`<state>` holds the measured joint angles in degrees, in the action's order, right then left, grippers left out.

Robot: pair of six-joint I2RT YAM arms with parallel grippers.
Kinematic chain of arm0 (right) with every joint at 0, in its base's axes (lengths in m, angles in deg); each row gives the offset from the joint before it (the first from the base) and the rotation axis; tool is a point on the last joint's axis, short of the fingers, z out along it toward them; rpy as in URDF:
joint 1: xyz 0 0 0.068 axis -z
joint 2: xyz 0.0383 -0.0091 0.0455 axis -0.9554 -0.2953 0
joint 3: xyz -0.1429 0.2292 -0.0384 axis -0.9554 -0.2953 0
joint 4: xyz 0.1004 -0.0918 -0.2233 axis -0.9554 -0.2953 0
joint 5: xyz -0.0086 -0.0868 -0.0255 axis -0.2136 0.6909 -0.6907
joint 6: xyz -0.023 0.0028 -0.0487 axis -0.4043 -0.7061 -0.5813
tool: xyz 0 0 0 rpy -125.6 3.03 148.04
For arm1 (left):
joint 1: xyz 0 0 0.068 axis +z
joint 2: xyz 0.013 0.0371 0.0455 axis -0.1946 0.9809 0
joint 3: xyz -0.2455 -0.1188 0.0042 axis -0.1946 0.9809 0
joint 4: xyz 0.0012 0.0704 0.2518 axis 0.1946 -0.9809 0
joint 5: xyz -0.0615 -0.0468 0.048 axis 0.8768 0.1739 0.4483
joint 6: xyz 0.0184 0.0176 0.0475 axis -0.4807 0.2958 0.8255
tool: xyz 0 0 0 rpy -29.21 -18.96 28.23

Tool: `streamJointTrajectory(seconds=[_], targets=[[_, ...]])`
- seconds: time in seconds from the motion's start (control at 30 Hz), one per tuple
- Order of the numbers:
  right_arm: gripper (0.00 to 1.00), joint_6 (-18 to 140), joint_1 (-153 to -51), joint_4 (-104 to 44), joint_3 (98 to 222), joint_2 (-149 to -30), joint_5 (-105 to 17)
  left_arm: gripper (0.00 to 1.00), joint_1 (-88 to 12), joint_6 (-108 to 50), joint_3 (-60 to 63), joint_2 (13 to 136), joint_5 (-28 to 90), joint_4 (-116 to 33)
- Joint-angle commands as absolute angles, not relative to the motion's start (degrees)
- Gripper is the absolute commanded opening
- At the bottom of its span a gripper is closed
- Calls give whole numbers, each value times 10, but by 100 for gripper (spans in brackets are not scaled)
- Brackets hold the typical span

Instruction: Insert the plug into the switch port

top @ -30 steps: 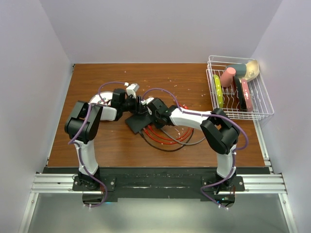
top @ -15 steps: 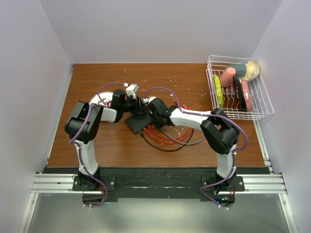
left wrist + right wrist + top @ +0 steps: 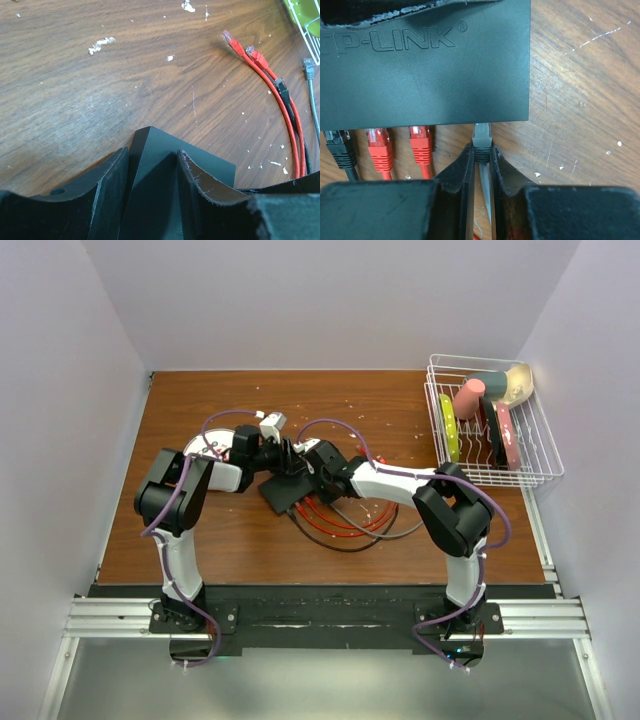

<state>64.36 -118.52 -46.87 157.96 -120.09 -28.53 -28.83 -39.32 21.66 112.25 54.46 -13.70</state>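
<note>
The switch point(image 3: 281, 494) is a flat black box on the wooden table. In the right wrist view it shows a TP-LINK logo point(image 3: 425, 75). My left gripper point(image 3: 283, 459) is closed on a corner of the switch point(image 3: 150, 175), with one finger on each side point(image 3: 107, 190). My right gripper point(image 3: 308, 480) is shut on a grey plug point(image 3: 481, 142). The plug's tip is at the switch's port edge, at the rightmost spot. One black plug point(image 3: 340, 145) and two red plugs point(image 3: 379, 145) sit along the same edge.
Red, black and grey cables coil on the table point(image 3: 345, 520); their loose ends lie in the left wrist view point(image 3: 250, 50). A white wire rack point(image 3: 540, 455) with dishes stands at the back right. A round white plate point(image 3: 198, 445) lies under the left arm.
My right gripper with the grey plug has stayed in place. The left gripper and the switch have shifted only a little.
</note>
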Motion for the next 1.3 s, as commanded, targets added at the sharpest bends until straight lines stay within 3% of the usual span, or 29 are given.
streamJointTrajectory(seconds=[0.0, 0.47, 0.8, 0.9, 1.07, 1.27], targets=[[0, 626, -1172, -213, 1603, -1160, -275, 0, -353, -398, 256, 1167, 610, -285], [0, 624, -1167, -208, 1654, -1188, -282, 0, -364, -395, 260, 1170, 609, -287], [0, 645, -1166, -222, 1582, -1151, -287, 1, -357, -383, 231, 1141, 553, -323], [0, 657, -1166, -240, 1553, -1136, -282, 6, -346, -382, 204, 1133, 525, -344], [15, 675, -1167, -262, 1505, -1109, -273, 25, -305, -397, 172, 1133, 495, -354], [29, 687, -1167, -285, 1459, -1080, -266, 39, -267, -415, 148, 1106, 445, -365]])
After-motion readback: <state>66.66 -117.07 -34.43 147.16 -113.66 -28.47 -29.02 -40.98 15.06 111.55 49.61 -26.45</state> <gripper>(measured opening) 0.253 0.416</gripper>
